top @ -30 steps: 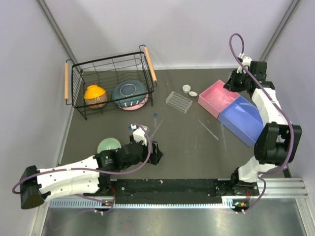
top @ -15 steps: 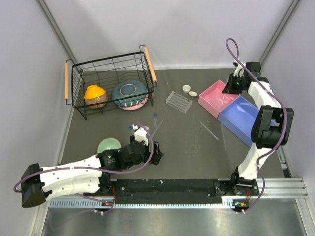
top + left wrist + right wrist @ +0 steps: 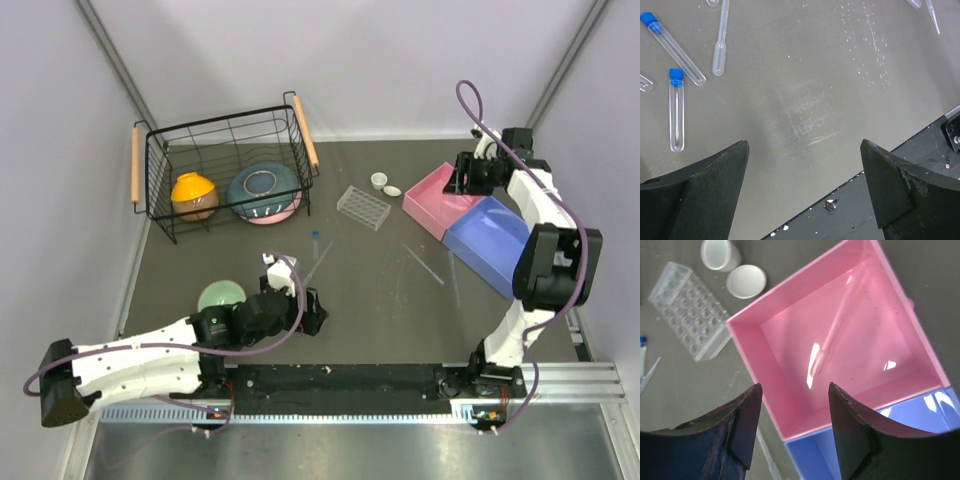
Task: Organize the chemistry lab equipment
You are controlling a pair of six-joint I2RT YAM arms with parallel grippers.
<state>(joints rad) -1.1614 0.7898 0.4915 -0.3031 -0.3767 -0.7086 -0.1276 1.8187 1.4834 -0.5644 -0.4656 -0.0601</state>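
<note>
Pipette (image 3: 832, 335) lies in pink bin (image 3: 875, 325) beneath right gripper (image 3: 794, 389), its jaws released
On the grey table (image 3: 380, 300), the right gripper hangs empty over the bin, with the clear tube rack (image 3: 690, 310) and two white cups (image 3: 719, 252) just beside it; the left gripper (image 3: 804, 145), spread wide and holding nothing, hovers near two blue-capped tubes (image 3: 676, 110) and another pipette (image 3: 720, 40)

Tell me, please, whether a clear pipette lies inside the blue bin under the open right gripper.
Not quite: the pipette lies in the pink bin, not the blue bin, under the open right gripper. The right wrist view shows it.
</note>
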